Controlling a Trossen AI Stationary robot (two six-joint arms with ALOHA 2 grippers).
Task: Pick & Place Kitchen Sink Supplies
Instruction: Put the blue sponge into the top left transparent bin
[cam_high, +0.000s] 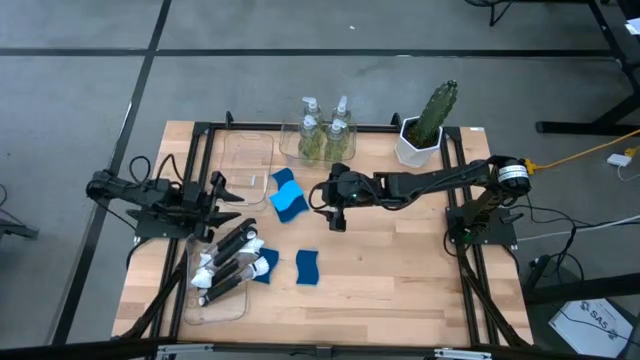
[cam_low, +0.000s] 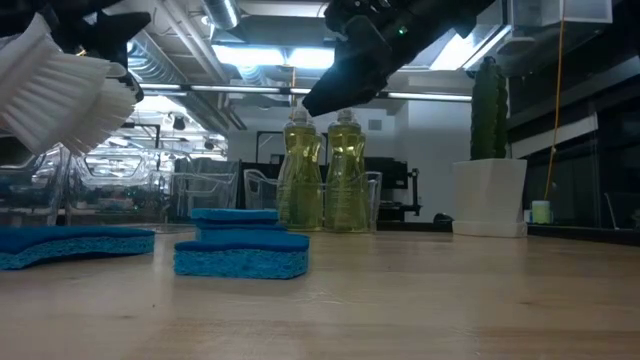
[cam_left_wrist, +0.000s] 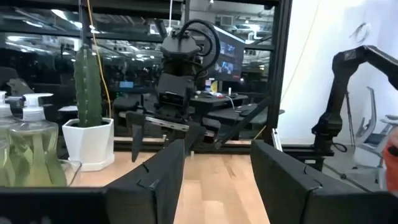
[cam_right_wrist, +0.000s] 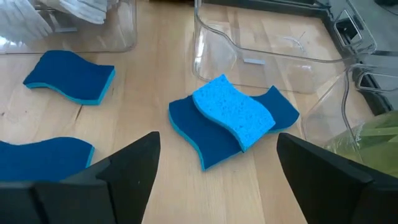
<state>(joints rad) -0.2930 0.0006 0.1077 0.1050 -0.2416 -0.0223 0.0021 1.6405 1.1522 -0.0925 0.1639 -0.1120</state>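
Three blue sponges (cam_high: 288, 198) lie stacked at the table's middle, the top one resting across the lower two; they show again as the stacked sponges (cam_right_wrist: 233, 118). Two more sponges (cam_high: 307, 267) (cam_high: 265, 265) lie flat nearer the front. Black-handled brushes (cam_high: 225, 265) lie in a clear bin, white heads (cam_low: 60, 90) showing. Soap bottles (cam_high: 320, 130) stand in a far bin. My right gripper (cam_high: 327, 200) (cam_right_wrist: 217, 180) hovers open just right of the stacked sponges. My left gripper (cam_high: 228, 200) (cam_left_wrist: 217, 168) is open at the table's left side, touching nothing.
An empty clear bin (cam_high: 245, 165) sits at the far left, next to the stacked sponges. The cactus in a white pot (cam_high: 425, 125) stands at the far right. Bare wood (cam_high: 400, 270) lies toward the near right. A black frame rims the table.
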